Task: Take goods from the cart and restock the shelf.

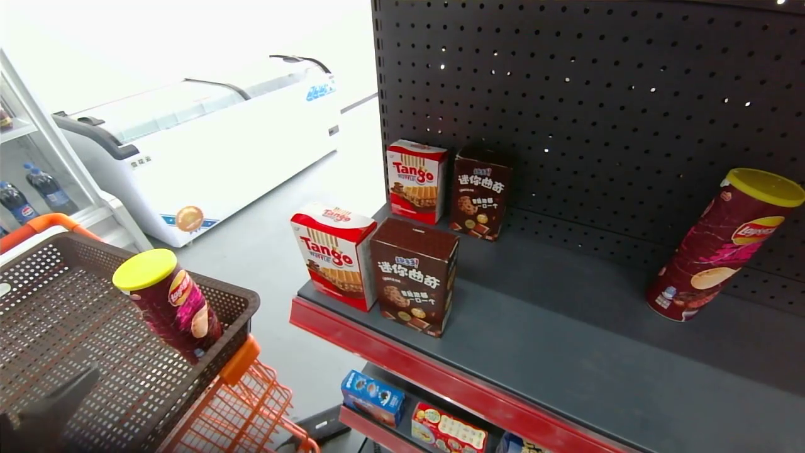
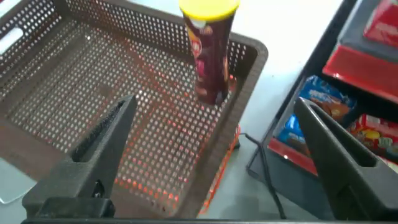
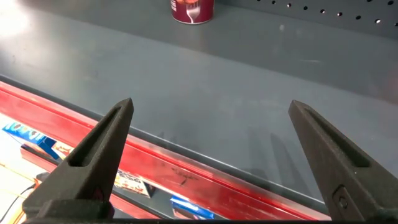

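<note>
While left pincer (image 2: 214, 104) and right pincer (image 3: 211, 107) gape wide, a cylindrical can (image 2: 208, 53) occupies the perforated basket (image 2: 93, 68).

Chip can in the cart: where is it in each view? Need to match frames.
Head: the chip can stands lower left, in the cart basket corner nearest the shelf.
Left wrist: same can, against the basket's corner wall, beyond the open left claw.
Right wrist: faces the shelf board; the can there is the second can, on the shelf.
Shared landmark: the shelf's red front edge.
</note>
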